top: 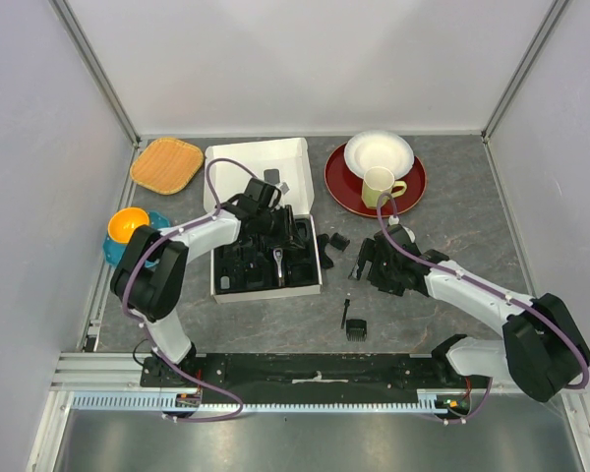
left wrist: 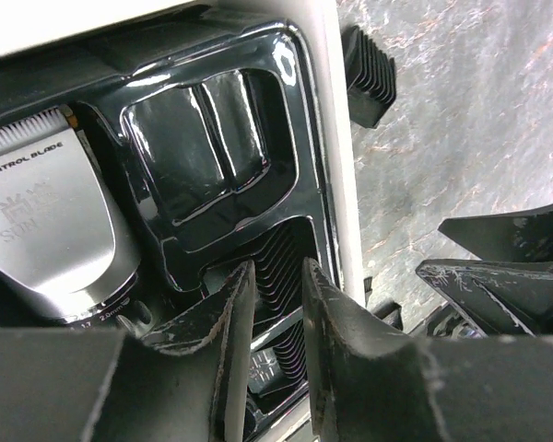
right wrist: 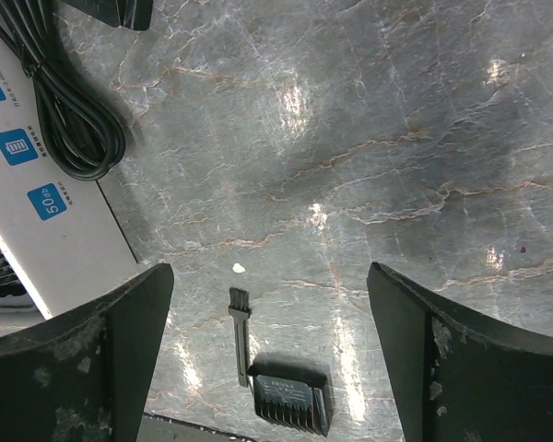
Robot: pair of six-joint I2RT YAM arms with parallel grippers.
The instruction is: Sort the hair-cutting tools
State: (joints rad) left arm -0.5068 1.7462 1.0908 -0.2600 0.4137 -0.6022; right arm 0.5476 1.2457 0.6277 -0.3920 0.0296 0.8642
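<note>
Clipper (left wrist: 46, 221) sits in the tray (left wrist: 295, 110), brush (right wrist: 241, 336) and combs (right wrist: 290, 398) lie on the table (right wrist: 396, 138); right pincer (right wrist: 269, 274) gapes empty, grip of left pincer (left wrist: 276, 267) unclear.

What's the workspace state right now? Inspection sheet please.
Surface: grey marbled table, glare patches.
Job's things: clipper lies in the black tray; loose comb and cleaning brush on the table near the front; one spare comb right of the white box.
Clutter: red plate with white bowl and cup; woven mat; orange bowl.
Grippers: left gripper over the tray, jaws narrow astride a seated comb, grip unclear; right gripper wide open above the loose comb and brush.
Cables: purple cables on both arms; black cord by the box.
Surroundings: white walls; nothing else seen.
</note>
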